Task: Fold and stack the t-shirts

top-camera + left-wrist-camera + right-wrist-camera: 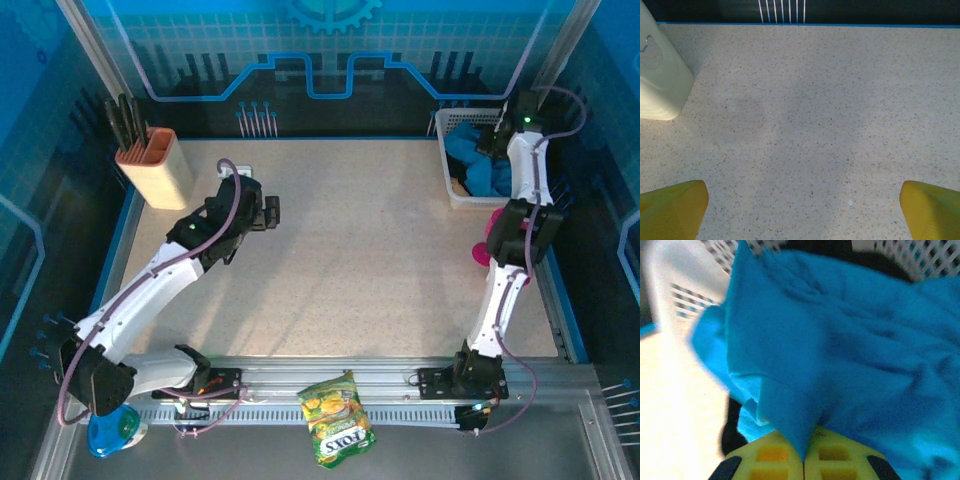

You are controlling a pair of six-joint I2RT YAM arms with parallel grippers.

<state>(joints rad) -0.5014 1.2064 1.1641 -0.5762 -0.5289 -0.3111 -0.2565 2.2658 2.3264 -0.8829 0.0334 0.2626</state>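
The right hand (pixel 804 456) is closed tight, its two yellow fingers (pixel 771 454) pressed flat against each other with a fold of the teal-blue t-shirt (pixel 850 350) pinched in the seam between them. From that pinch the cloth rises and spreads in soft creases, with the wall of the white lattice basket (pixel 685 295) behind it on the left and along the top. A dark patch shows at the upper edge behind the teal cloth, too blurred to tell what it is. In the top view the right arm reaches to the far right corner of the bench (pixel 350 270), and the shirt lies bunched inside the basket there. A pink cup (pixel 490 237) sits just beside the arm's middle link. The left hand (pixel 802 200) is spread wide over bare bench, its yellow fingertips at the two lower corners of the wrist view, holding and touching nothing. A cream knife block (pixel 155 168) stands near it at the far left, and a snack bag (pixel 338 418) lies on the front rail between the two bases
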